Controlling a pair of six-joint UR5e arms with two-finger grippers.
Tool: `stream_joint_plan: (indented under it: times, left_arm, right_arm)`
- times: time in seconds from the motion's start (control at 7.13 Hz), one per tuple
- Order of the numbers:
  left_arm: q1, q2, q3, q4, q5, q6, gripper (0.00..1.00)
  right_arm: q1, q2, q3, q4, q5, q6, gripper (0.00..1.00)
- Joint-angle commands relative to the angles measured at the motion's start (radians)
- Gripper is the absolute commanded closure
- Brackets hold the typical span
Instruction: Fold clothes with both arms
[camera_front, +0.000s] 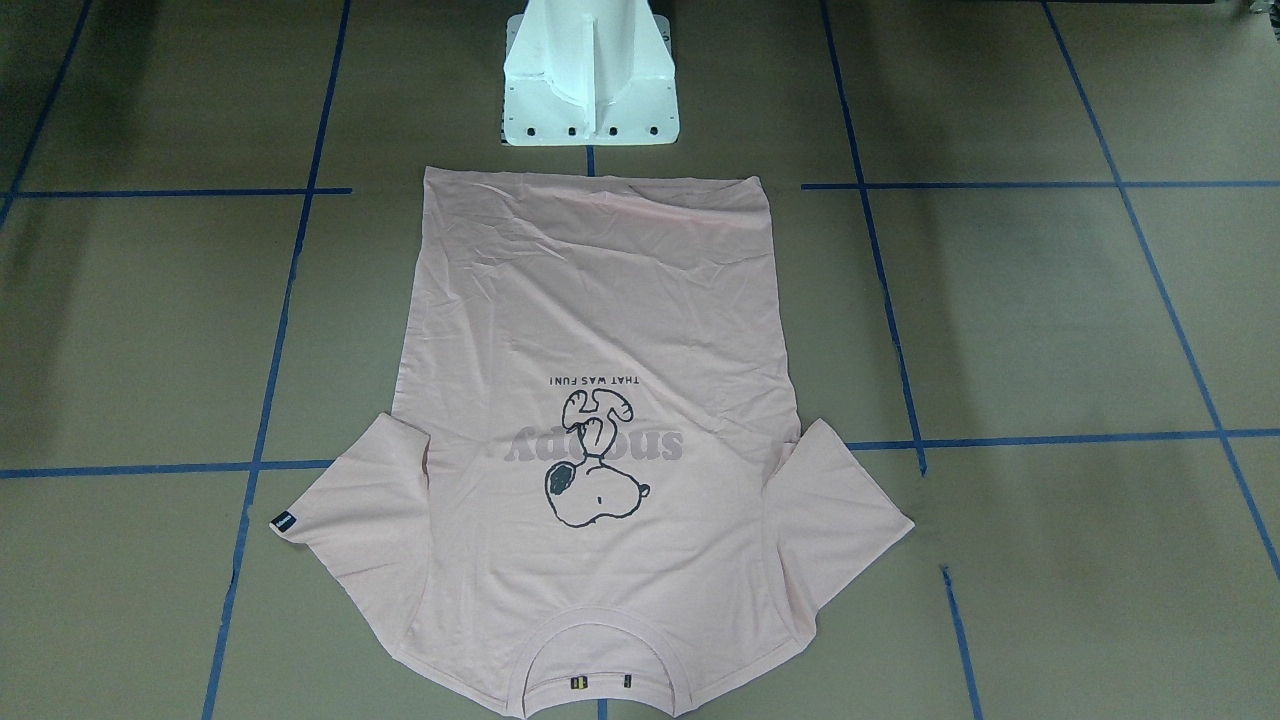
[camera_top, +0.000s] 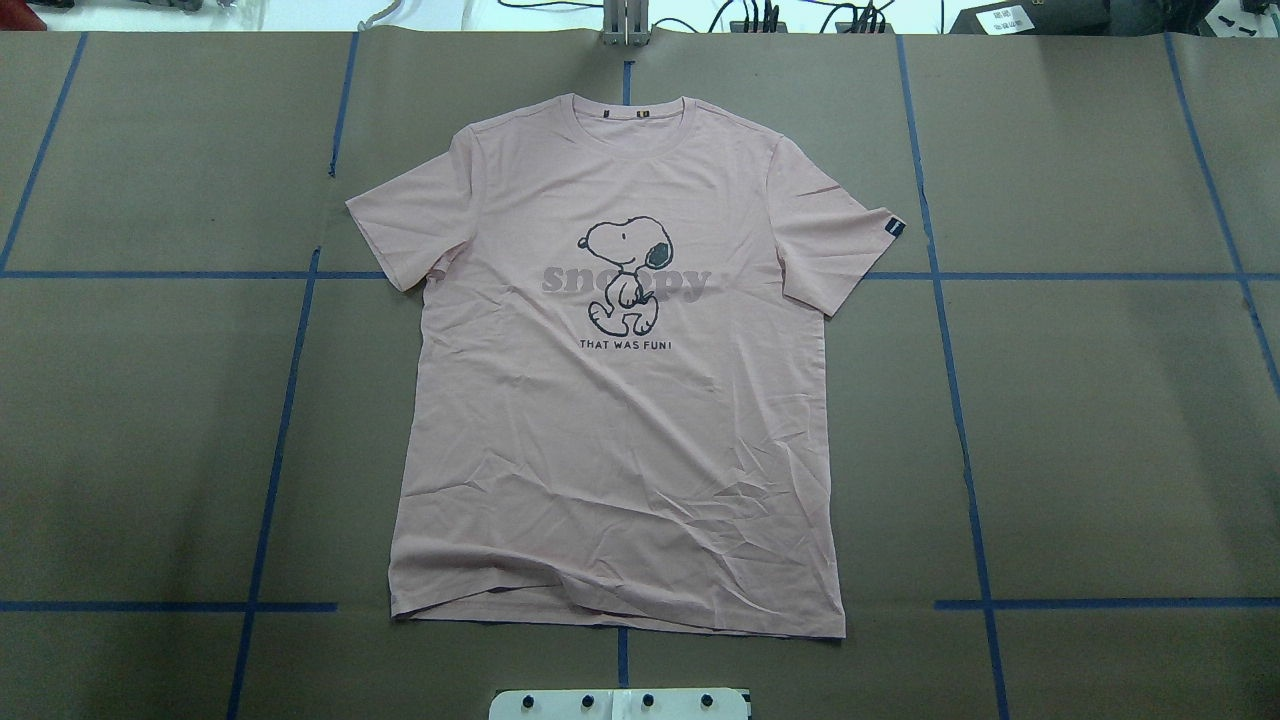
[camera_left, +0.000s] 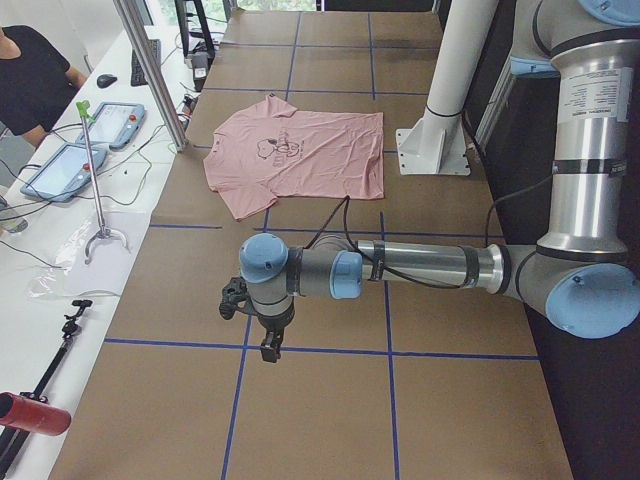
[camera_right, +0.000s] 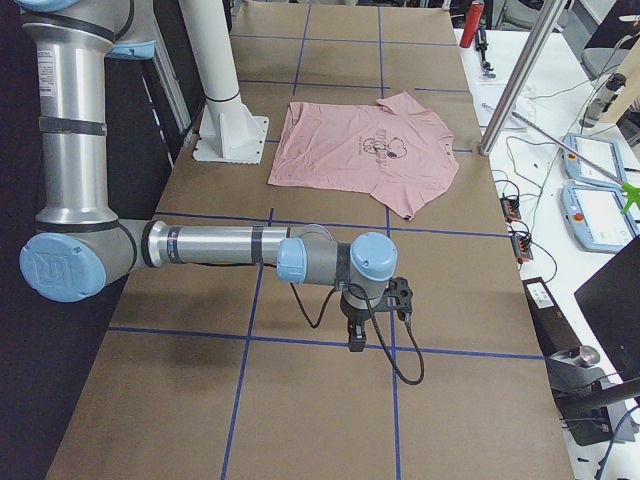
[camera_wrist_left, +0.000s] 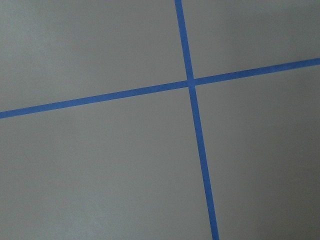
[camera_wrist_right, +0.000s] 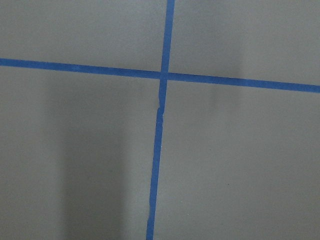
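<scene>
Foremost in the side views, the left gripper and right gripper hang above the table, finger spread impossible to tell, while the pink T-shirt lies flat, print up, centre of the overhead frame.

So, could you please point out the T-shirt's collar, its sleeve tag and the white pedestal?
collar (camera_top: 628, 155): overhead view, front ribbed band.
sleeve tag (camera_top: 895, 227): overhead view, tag's middle.
white pedestal (camera_front: 640, 110): front-facing view, base flange.
</scene>
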Motion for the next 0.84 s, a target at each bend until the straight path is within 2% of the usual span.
stream_joint_plan:
  times: [0.0,0.14,0.42,0.56,0.7]
  left_arm:
    - [0.000,-0.001,-0.001,-0.003,-0.006,0.000,0.00]
    - [0.000,-0.010,-0.013,-0.006,-0.009,0.000,0.00]
    - [0.009,-0.156,-0.015,-0.005,-0.011,-0.012,0.00]
    - [0.011,-0.178,-0.024,-0.026,-0.024,-0.006,0.00]
    - [0.024,-0.195,0.010,-0.181,-0.031,-0.014,0.00]
  right_arm:
    - [0.002,0.015,0.010,0.000,0.002,0.018,0.00]
    - [-0.004,0.056,0.012,0.002,0.006,0.021,0.00]
    - [-0.060,0.154,0.007,0.021,0.022,0.021,0.00]
    - [-0.117,0.206,-0.020,0.096,0.012,0.067,0.00]
    - [-0.187,0.282,-0.081,0.203,-0.052,0.178,0.00]
